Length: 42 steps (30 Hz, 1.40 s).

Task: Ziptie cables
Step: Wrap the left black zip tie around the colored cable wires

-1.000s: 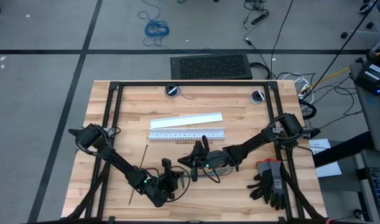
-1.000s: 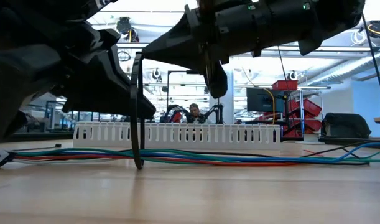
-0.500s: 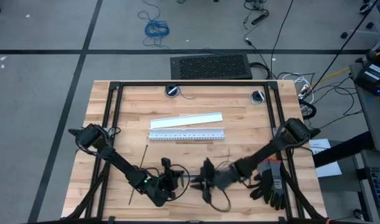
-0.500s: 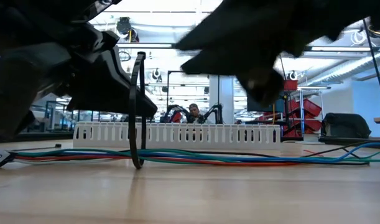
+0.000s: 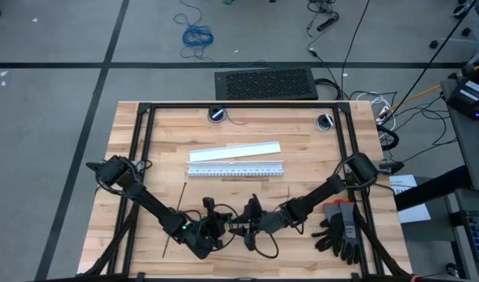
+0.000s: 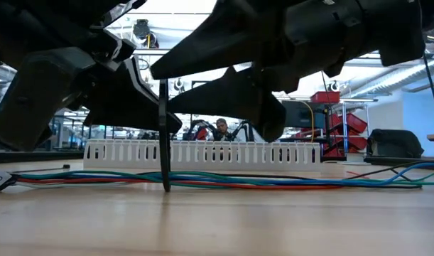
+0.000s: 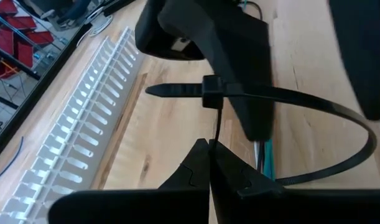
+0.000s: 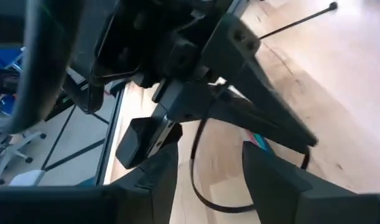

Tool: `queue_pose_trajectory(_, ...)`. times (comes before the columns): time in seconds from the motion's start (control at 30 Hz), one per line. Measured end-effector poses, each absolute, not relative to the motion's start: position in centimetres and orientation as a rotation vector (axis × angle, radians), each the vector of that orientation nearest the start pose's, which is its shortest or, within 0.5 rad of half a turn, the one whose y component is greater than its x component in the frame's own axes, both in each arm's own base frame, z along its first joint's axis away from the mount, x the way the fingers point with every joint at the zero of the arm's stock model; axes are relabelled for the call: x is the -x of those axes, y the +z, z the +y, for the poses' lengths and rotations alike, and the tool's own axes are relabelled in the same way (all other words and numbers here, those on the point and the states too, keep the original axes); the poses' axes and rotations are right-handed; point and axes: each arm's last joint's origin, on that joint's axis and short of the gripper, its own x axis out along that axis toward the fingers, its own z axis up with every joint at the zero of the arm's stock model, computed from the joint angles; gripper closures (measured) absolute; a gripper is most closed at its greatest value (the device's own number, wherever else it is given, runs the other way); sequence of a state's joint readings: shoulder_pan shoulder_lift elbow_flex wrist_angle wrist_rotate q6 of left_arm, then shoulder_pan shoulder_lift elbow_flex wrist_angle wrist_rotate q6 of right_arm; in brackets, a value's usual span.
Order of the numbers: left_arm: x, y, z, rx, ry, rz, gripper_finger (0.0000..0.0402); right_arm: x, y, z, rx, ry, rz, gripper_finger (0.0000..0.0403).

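The cables [image 6: 273,181], thin blue, green, red and grey wires, lie along the table. A black ziptie [image 7: 339,115] stands looped around them, with its head [image 7: 213,99] on top and its tail end pointing sideways. My left gripper [image 7: 209,149] is shut on its strap. My right gripper [image 8: 208,180] is open, and its fingers stand on either side of the loop's top [image 6: 163,85]; whether they touch it I cannot tell. A second ziptie [image 8: 295,23] lies flat on the table beyond. My left gripper pinches the ziptie's strap [image 7: 212,134] between its two fingertips, just beside the head. The fingers come in slanting down from the table's left. The loop stands upright, its lowest part [image 6: 165,186] on the table under the cables.
A white slotted strip [image 5: 235,168] and a flat white strip [image 5: 235,149] lie across the table's middle. Black gloves [image 5: 341,227] lie at the near right. A black frame [image 5: 239,106] runs around the tabletop.
My right gripper has swung toward the table's near edge and down, then in toward my left gripper, and has opened. Its fingers now straddle the loop's top. The ziptie loop has stayed around the cables and stands a little straighter.
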State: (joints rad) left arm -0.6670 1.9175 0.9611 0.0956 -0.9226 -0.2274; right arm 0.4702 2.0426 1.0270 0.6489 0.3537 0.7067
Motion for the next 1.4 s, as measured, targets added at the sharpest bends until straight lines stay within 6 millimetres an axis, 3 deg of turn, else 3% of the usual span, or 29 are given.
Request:
queue_pose_trajectory(0.2,-29.4,12.2,-20.2,-0.395,0.307,0.566,0.0402,-37.0,12.7,17.6,-0.549,0.003,0.371,0.0285)
queue_pose_trajectory(0.4,-29.4,12.2,-20.2,-0.395,0.307,0.566,0.0402,-37.3,12.8,17.1,-0.507,0.025,0.372,0.0391)
queue_pose_trajectory(0.7,-29.2,12.1,-20.1,-0.407,0.299,0.584,0.0402,-38.0,13.7,16.2,-0.556,0.033,0.275,0.0402)
queue_pose_trajectory(1.4,-28.6,12.1,-20.7,-0.551,0.297,0.581,0.0402,-38.0,13.4,15.7,-0.666,-0.105,0.264,0.0403)
